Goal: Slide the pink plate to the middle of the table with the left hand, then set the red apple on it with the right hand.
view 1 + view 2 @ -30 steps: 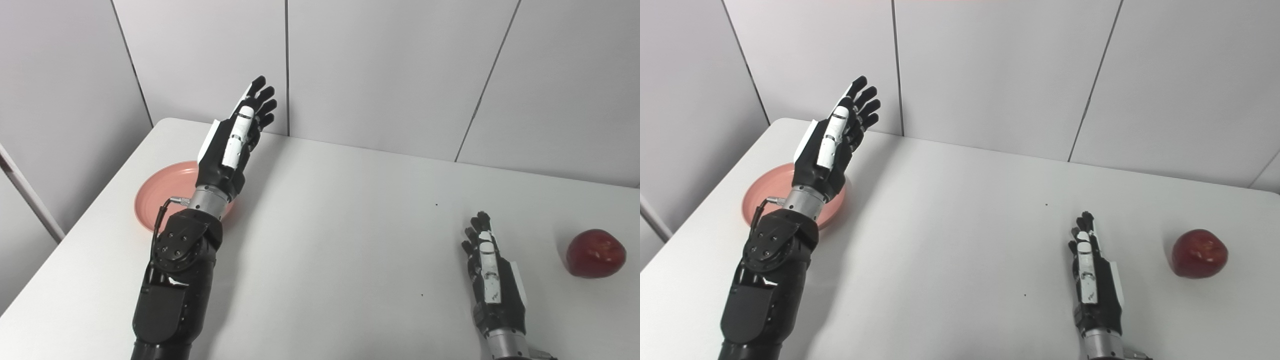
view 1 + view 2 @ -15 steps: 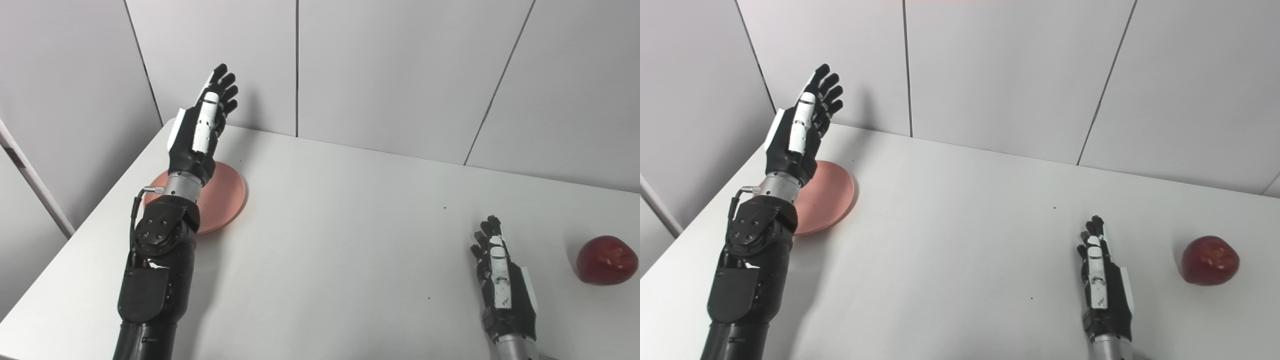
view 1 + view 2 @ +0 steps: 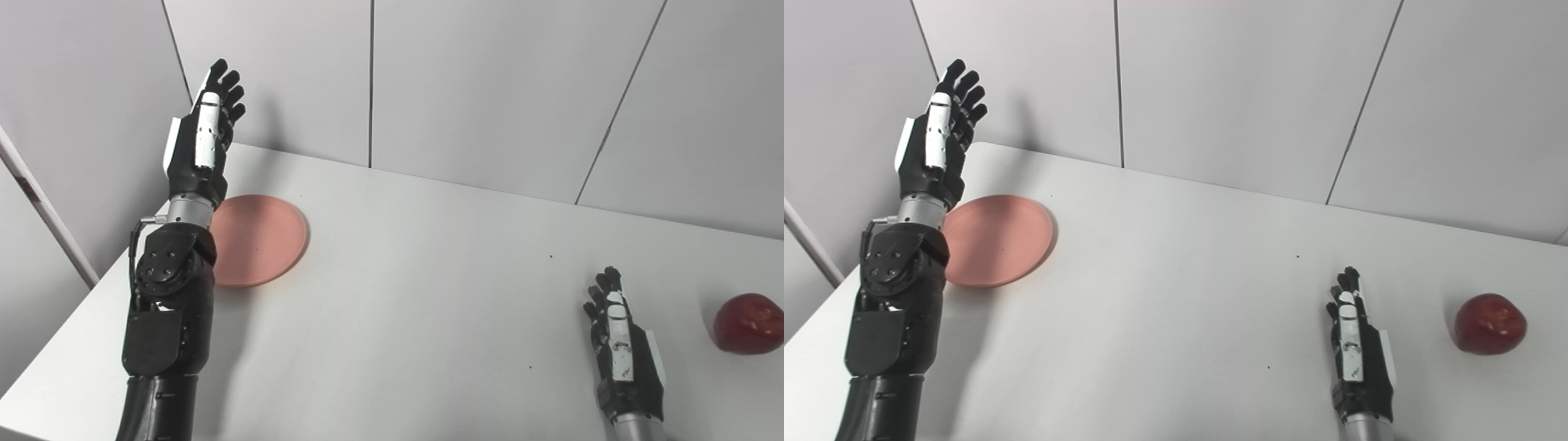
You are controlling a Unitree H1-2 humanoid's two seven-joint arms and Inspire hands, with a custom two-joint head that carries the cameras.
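Pink plate point(image 3: 260, 239) lies below the raised left hand's point(image 3: 199, 150) fingers point(image 3: 223, 92), apart.

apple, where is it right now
The apple sits on the table at the far right of both views, just right of the right hand and apart from it.

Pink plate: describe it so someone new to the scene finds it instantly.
On the white table, look to the far left side near the grey wall panels. There, a round, shallow, salmon-pink plate lies flat just right of the raised left robot hand. It is the only flat disc; the round dark-red apple sits far right.
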